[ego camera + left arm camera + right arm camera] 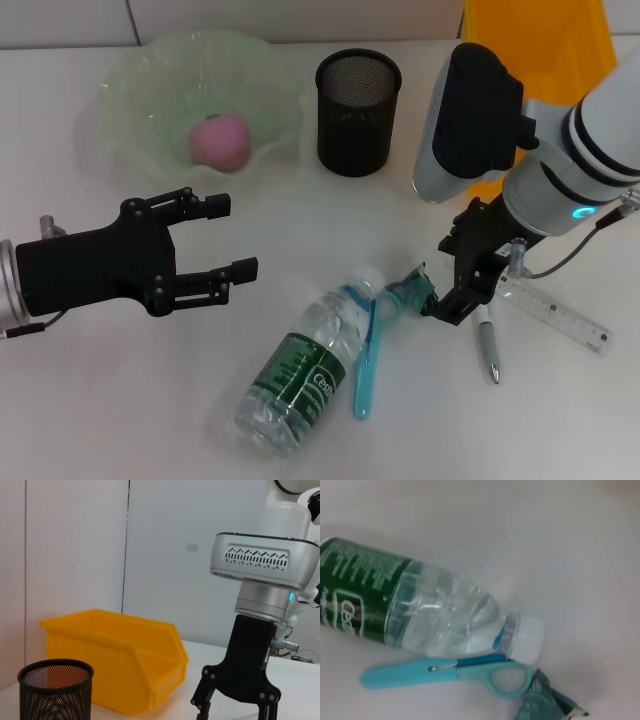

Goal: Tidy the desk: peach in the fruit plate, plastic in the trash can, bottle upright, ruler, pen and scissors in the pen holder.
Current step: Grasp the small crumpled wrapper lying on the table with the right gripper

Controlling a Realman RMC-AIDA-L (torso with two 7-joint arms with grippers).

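A pink peach (220,140) lies in the pale green fruit plate (130,90). The black mesh pen holder (358,98) stands empty behind the desk's middle. A water bottle (305,365) lies on its side, with teal scissors (368,350) beside it. A crumpled green plastic piece (412,292) lies by the bottle's cap. My right gripper (443,280) hangs open just right of the plastic, low over the desk. A pen (487,345) and a clear ruler (555,315) lie under that arm. The right wrist view shows the bottle (435,610), scissors (445,672) and plastic (545,705). My left gripper (225,235) is open and empty, left of the bottle.
A yellow bin (530,40) stands at the back right, behind my right arm; the left wrist view shows the bin (115,655), the pen holder (55,690) and my right gripper (235,707).
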